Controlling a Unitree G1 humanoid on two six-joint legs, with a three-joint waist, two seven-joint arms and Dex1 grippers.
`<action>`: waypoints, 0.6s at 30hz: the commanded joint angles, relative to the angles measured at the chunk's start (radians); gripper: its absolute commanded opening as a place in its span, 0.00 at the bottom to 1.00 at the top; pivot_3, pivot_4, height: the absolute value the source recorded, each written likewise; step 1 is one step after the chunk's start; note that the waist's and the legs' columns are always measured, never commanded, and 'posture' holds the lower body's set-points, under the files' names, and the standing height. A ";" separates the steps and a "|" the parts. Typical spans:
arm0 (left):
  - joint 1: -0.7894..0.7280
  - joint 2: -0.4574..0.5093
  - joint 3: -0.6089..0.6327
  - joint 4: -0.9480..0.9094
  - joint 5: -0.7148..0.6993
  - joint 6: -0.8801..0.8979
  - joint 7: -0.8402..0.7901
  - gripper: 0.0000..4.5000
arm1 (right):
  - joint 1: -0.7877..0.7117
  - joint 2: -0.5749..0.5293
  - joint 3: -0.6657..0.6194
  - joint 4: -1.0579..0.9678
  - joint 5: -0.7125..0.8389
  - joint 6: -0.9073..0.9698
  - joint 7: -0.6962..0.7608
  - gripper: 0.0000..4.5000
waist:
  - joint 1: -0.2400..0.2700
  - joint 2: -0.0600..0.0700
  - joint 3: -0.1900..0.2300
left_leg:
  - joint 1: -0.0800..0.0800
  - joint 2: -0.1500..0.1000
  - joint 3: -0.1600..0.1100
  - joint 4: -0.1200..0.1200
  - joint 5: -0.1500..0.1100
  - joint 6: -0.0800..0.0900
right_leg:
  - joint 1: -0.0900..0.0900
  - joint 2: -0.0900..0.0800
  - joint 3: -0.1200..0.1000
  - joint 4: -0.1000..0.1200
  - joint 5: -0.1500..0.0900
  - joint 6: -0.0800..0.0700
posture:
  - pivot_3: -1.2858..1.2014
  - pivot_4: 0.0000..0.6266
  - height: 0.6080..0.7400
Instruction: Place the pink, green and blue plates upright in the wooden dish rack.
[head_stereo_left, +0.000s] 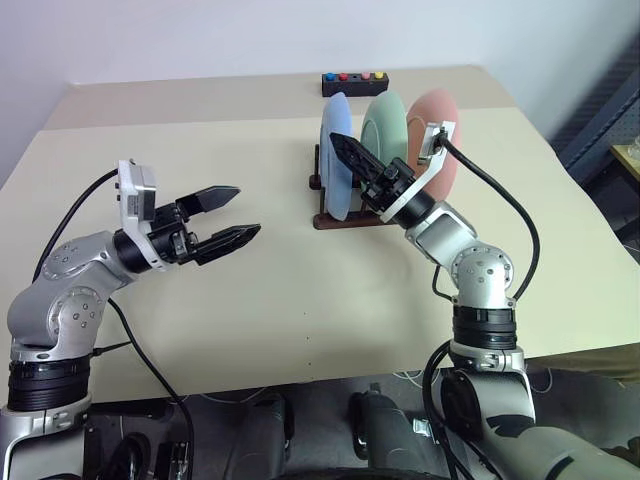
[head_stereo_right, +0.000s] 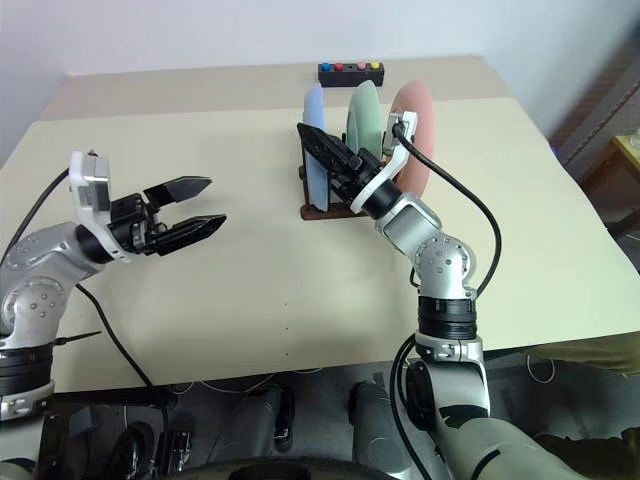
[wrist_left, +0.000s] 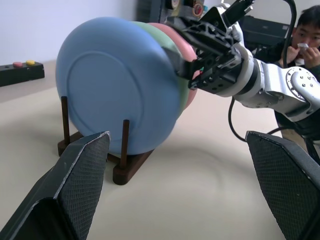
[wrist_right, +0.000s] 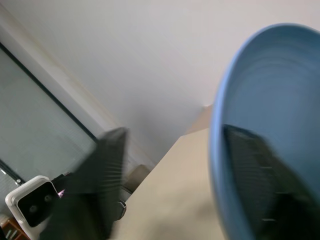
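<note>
- The left tool (head_stereo_left: 228, 215) hovered over the counter (head_stereo_left: 300, 300), well apart from the rack. Its fingers were spread wide and held nothing, and the forearm was about level, pointing toward the plates.
- The wooden dish rack (head_stereo_left: 335, 221) stood near the counter's far side. The blue plate (head_stereo_left: 335, 160), green plate (head_stereo_left: 381, 125) and pink plate (head_stereo_left: 432, 140) all stood upright in it, in that order.
- The right tool (head_stereo_left: 342, 150) was at the blue plate's upper rim. One finger was on each face of the rim, parted and apparently not gripping, and the wrist was angled upward.
- Risk, as I judged it: a sideways withdrawal could have caught the rim on a finger. That could have tipped the blue plate out of its pegs or dragged the light rack.
- A small black button box (head_stereo_left: 354, 81) sat behind the rack, clear of the work.
</note>
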 joint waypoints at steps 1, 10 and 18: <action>-0.015 0.000 0.007 -0.029 -0.030 0.020 -0.001 1.00 | -0.041 -0.012 -0.008 -0.024 -0.002 -0.005 0.012 0.99 | 0.000 0.000 0.000 | 0.000 0.000 0.000 0.000 0.000 0.000 | 0.000 0.000 0.000 0.000 0.000 0.000 | 0.52 0.24 1.00; -0.025 -0.001 0.009 -0.024 -0.036 0.028 0.000 1.00 | -0.094 -0.062 -0.004 -0.084 0.005 0.005 0.051 0.99 | 0.000 0.000 0.000 | 0.000 0.000 0.000 0.000 0.000 0.000 | 0.000 0.000 0.000 0.000 0.000 0.000 | 0.52 0.24 1.00; -0.038 -0.021 0.002 -0.029 -0.026 0.020 0.002 1.00 | -0.084 -0.147 0.001 -0.148 -0.035 -0.021 0.138 0.99 | 0.001 0.000 0.000 | 0.000 0.000 0.000 0.000 0.000 0.000 | 0.000 0.000 0.000 0.000 0.000 0.000 | 0.52 0.24 1.00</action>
